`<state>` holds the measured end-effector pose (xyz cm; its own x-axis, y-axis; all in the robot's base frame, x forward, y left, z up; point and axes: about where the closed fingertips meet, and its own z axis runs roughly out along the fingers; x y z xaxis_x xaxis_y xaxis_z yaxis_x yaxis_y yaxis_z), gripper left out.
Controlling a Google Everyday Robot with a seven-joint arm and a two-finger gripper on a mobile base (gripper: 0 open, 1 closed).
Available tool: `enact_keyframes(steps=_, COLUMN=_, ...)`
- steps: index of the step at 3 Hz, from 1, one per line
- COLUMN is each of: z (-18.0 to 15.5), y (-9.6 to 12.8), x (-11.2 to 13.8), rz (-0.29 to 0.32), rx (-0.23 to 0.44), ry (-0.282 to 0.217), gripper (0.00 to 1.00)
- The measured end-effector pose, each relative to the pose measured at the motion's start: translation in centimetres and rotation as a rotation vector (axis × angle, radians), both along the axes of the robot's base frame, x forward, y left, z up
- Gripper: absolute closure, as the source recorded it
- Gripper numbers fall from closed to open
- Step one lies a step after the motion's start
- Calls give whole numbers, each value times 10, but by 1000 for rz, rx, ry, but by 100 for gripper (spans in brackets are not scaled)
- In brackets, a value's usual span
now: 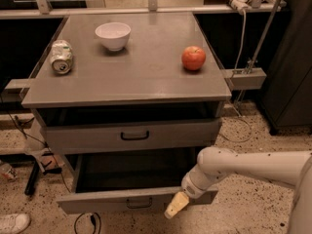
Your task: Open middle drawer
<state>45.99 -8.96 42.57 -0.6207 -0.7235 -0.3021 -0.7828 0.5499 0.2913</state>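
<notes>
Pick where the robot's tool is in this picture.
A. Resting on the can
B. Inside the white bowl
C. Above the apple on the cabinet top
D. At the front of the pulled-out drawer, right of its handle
D: the tool is low down at the front panel of the pulled-out middle drawer, just right of its black bar handle, well below the cabinet top.

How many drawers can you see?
2. The upper drawer sits below the tabletop; the middle drawer is pulled out beneath it, with the gripper at its front. More may hide lower down.
</notes>
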Motion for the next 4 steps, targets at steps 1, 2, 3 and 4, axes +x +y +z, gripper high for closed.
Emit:
enact_keyframes(steps=1, z=-1, y=-13, x=-26, rz=-11, rx=-21, ry=47, gripper=0)
enact_keyframes(steps=2, z=0, y=-13, x=-26, rz=-11, rx=-22, ry=47, gripper=0)
enact_keyframes(steps=3, z=3, y=-29, x=-54, rz=-22, rx=-49, ry=97, gripper=0)
enact_keyframes(steps=4, z=0, y=-23, x=-47, rz=-21, rx=-48, ry=107, gripper=0)
